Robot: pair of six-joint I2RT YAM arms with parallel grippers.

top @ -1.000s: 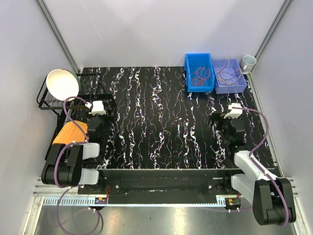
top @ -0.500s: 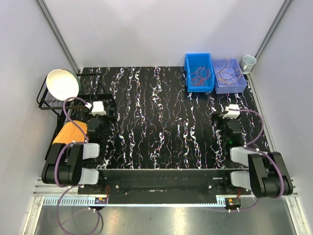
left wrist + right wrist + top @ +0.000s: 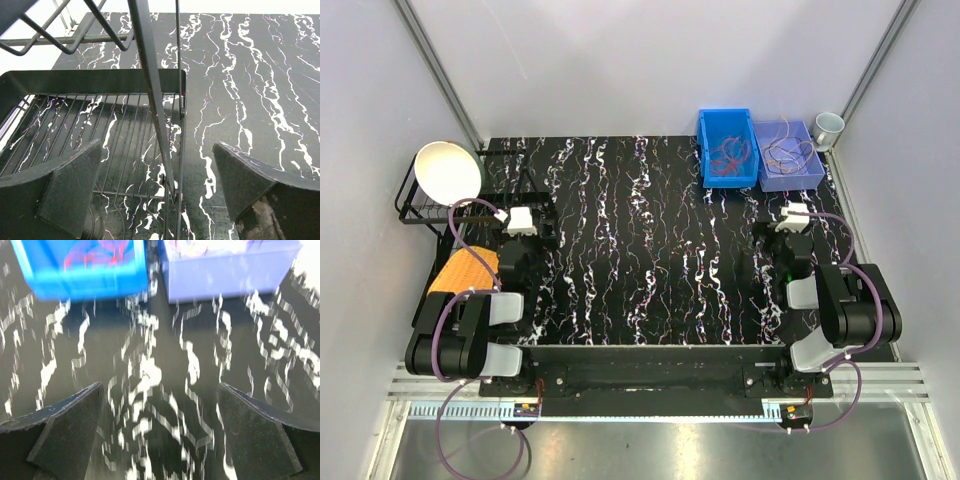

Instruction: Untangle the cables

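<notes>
Cables [image 3: 728, 152] first: none of them is out on the marbled table [image 3: 640, 260]. They all sit in the two bins ahead of your right gripper [image 3: 160, 412], well clear of its fingertips. Reddish-orange loops lie in the blue bin [image 3: 705, 150], ahead and to its left. Thinner, paler loops lie in the lavender bin [image 3: 790, 183], ahead and to its right. Both grippers are spread wide with nothing between the fingers. Your left gripper [image 3: 157, 170] hangs right over the corner of a wire dish rack [image 3: 100, 80], nowhere near any wire.

Progress, my guess: two heaps in two bins could be a sorted result or an untouched start. I can't tell whether the loops in either bin are knotted, they're way too fine from up top. If they are, all the pulling apart is ahead of you.

Count: two grippers, two bins, two bunches of cable (single strands not countable), one rack, one white bowl [image 3: 448, 170] on it, one mug [image 3: 828, 126], one orange pad [image 3: 465, 270].
</notes>
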